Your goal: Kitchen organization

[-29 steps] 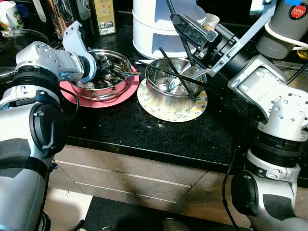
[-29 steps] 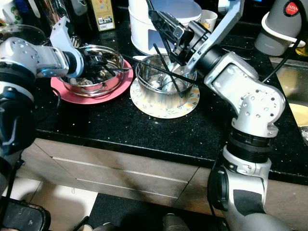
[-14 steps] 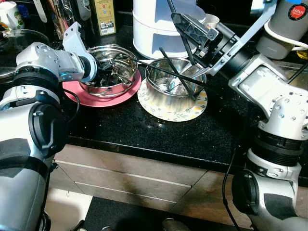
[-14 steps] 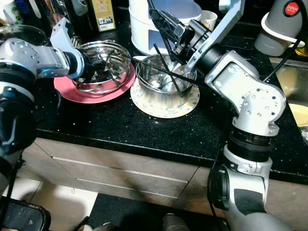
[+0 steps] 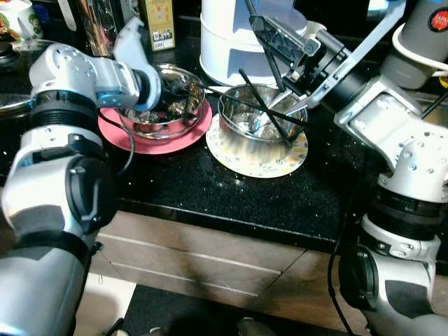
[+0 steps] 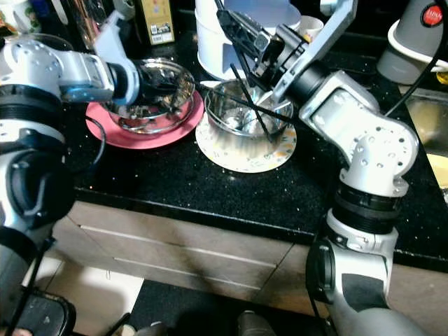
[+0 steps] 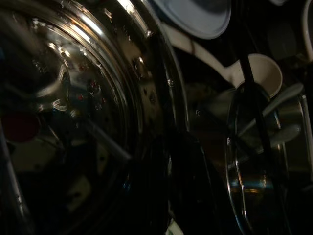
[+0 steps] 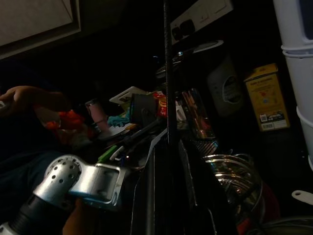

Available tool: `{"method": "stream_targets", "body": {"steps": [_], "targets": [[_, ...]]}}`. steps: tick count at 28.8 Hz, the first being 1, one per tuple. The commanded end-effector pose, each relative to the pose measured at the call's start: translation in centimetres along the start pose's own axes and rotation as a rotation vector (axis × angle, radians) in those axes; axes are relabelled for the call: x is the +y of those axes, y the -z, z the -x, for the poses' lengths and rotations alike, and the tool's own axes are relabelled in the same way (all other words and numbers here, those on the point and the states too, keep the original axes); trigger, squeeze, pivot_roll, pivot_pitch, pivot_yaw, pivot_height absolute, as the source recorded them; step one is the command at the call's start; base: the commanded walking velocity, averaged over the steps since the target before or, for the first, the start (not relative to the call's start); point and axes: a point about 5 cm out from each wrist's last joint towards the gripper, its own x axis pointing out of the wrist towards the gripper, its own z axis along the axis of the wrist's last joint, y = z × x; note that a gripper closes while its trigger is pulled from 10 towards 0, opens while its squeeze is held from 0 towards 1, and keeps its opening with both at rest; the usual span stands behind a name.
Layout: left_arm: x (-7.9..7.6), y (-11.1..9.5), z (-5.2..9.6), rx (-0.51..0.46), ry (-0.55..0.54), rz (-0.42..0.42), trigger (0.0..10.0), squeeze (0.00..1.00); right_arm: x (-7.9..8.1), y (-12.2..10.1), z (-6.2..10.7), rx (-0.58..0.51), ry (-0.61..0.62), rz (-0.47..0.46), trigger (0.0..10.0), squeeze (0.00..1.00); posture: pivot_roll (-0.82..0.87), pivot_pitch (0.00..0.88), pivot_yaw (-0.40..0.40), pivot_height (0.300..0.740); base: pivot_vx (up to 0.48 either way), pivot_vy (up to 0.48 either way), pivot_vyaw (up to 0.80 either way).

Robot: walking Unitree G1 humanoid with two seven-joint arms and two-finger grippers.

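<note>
A steel bowl (image 5: 168, 105) holding cutlery sits flat on a pink plate (image 5: 157, 142) at the left of the black counter. My left gripper (image 5: 170, 89) is at the bowl, with its fingers reaching inside; the rim (image 7: 146, 73) shows close up in the left wrist view. To the right, a second steel bowl (image 5: 255, 126) stands on a floral plate (image 5: 260, 162), with black chopsticks and a white spoon lying across it. Above this bowl my right gripper (image 5: 256, 23) is shut on a thin black chopstick (image 8: 167, 73) that points upward.
A white stacked container (image 5: 238, 38) stands right behind the bowls. A yellow box (image 5: 159, 24) and bottles stand at the back left, and a glass lid (image 5: 10, 98) lies at far left. A grey appliance (image 5: 428, 38) and a sink (image 6: 428, 119) are at right. A person's hand (image 8: 29, 98) is in the right wrist view.
The steel bowl has shifted a little to the right on the pink plate. The camera has shifted a little. The right arm has stayed put.
</note>
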Motion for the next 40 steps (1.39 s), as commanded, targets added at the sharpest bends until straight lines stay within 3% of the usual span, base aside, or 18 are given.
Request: {"method": "stream_targets", "body": {"steps": [1,4,7,10,15,22,24,25,26,27,28,29,30,34,40], "targets": [[0.2,0.5,0.2,0.019,-0.005,0.003,0.0,0.0,0.3,0.1,-0.1,0.009,-0.018,-0.004,10.0,0.0,0.05,0.142,-0.053,0.74,0.0,0.0,0.0],[0.4,0.6,0.7,0.0,-0.015,-0.003,0.0,0.0,0.3,0.2,-0.1,0.01,-0.019,-0.006,10.0,0.0,0.05,0.14,-0.055,0.74,0.0,0.0,0.0],[0.7,0.0,1.7,-0.094,-0.058,-0.026,0.0,0.0,0.3,0.3,-0.1,0.01,-0.017,-0.009,10.0,0.0,0.05,0.139,-0.054,0.74,0.0,0.0,0.0],[1.1,-0.4,3.0,-0.202,-0.176,-0.112,0.0,0.0,0.2,0.3,-0.1,0.004,-0.016,-0.016,10.0,0.0,0.05,0.135,-0.053,0.74,0.0,0.0,0.0],[-0.6,-0.5,4.3,-0.326,-0.201,-0.238,0.0,0.0,0.0,0.4,0.1,-0.006,-0.015,-0.032,10.0,0.0,0.05,0.128,-0.053,0.74,0.0,0.0,0.0],[-2.4,-0.4,5.2,-0.462,-0.18,-0.333,0.0,0.0,-1.0,1.6,0.5,0.021,0.038,-0.046,10.0,0.0,0.05,0.121,-0.055,0.74,0.0,0.0,0.0],[-2.8,0.0,5.9,-0.578,-0.185,-0.388,0.0,0.0,-1.9,2.2,1.1,0.033,0.095,-0.041,10.0,0.0,0.05,0.112,-0.057,0.74,0.0,0.0,0.0],[-2.8,0.2,6.1,-0.603,-0.191,-0.4,0.5,0.0,-2.3,2.2,1.3,0.032,0.127,-0.036,10.0,0.0,0.05,0.108,-0.055,0.74,0.0,0.0,0.0],[-2.7,0.4,6.2,-0.62,-0.201,-0.415,2.5,0.0,-2.8,2.2,1.5,0.029,0.157,-0.032,10.0,0.0,0.05,0.108,-0.055,0.74,0.0,0.0,0.0],[-2.6,0.6,6.3,-0.636,-0.207,-0.429,3.4,0.0,-3.2,2.1,1.7,0.023,0.185,-0.03,10.0,0.0,0.05,0.108,-0.055,0.74,0.0,0.0,0.0],[-2.5,0.9,6.4,-0.652,-0.213,-0.444,5.4,0.0,-3.6,2.0,1.9,0.012,0.213,-0.035,10.0,0.0,0.04,0.104,-0.054,0.74,0.0,0.0,0.0],[-2.5,0.9,6.4,-0.652,-0.213,-0.444,5.4,0.0,-3.6,2.0,1.9,0.012,0.213,-0.035,10.0,0.0,0.04,0.104,-0.054,0.74,0.0,0.0,0.0],[-2.4,1.4,6.6,-0.684,-0.22,-0.5,10.0,0.0,-4.4,1.9,2.3,-0.014,0.261,-0.046,10.0,0.0,0.04,0.103,-0.05,0.74,0.0,0.0,0.0],[-2.4,2.8,6.7,-0.726,-0.195,-0.574,10.0,0.0,-5.3,1.7,2.9,-0.069,0.312,-0.051,10.0,0.0,0.04,0.1,-0.041,0.74,0.0,0.0,0.0],[-1.9,4.6,6.4,-0.73,-0.187,-0.583,10.0,0.0,-5.1,1.1,3.3,-0.138,0.277,-0.062,10.0,0.0,0.04,0.092,-0.031,0.74,0.0,0.0,-0.65]]}}
